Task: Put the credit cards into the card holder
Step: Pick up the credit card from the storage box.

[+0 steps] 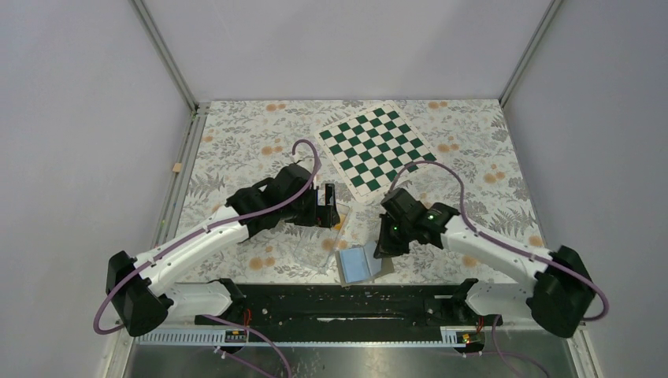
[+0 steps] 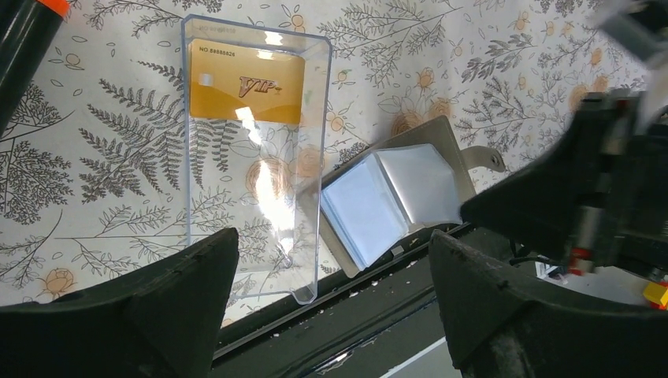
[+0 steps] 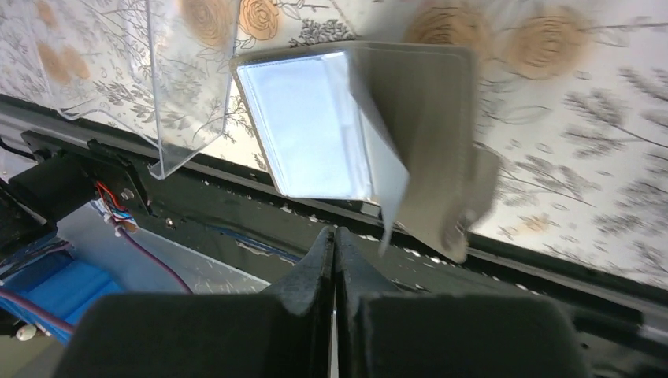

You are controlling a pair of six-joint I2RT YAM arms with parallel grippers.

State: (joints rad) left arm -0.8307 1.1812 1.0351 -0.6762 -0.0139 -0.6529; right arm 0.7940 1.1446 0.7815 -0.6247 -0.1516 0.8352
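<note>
One orange-yellow credit card (image 2: 246, 81) marked VIP lies at the far end of a clear plastic tray (image 2: 252, 181). The grey card holder (image 2: 394, 197) lies open beside the tray at the table's near edge, its pale blue-grey pockets (image 3: 307, 126) facing up. Its pale inner leaf (image 3: 429, 118) stands tilted up and looks blurred. My left gripper (image 2: 335, 315) is open and empty, above the tray's far end. My right gripper (image 3: 335, 244) is shut with nothing seen between the fingers, above the holder's far right part.
A green-and-white chessboard (image 1: 374, 146) lies at the back centre. A black marker with an orange tip (image 2: 24, 35) lies left of the tray. The black rail (image 1: 346, 303) of the arm bases runs right along the holder's near edge.
</note>
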